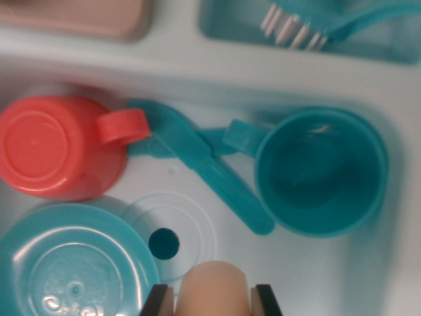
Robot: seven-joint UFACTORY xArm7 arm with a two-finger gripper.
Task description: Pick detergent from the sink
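Detergent (214, 289) between jaws, above white sink (316, 263)

Knife (210, 168) between two cups (59, 148) (321, 171).

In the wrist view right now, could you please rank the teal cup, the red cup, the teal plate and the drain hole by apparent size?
1. Teal plate, cut off by the frame edge, still looks largest.
2. Teal cup, upright, comes next.
3. Red cup, upside down, close behind; the gap is small.
4. Drain hole, clearly smallest.

white sink basin (368, 276), soft even light
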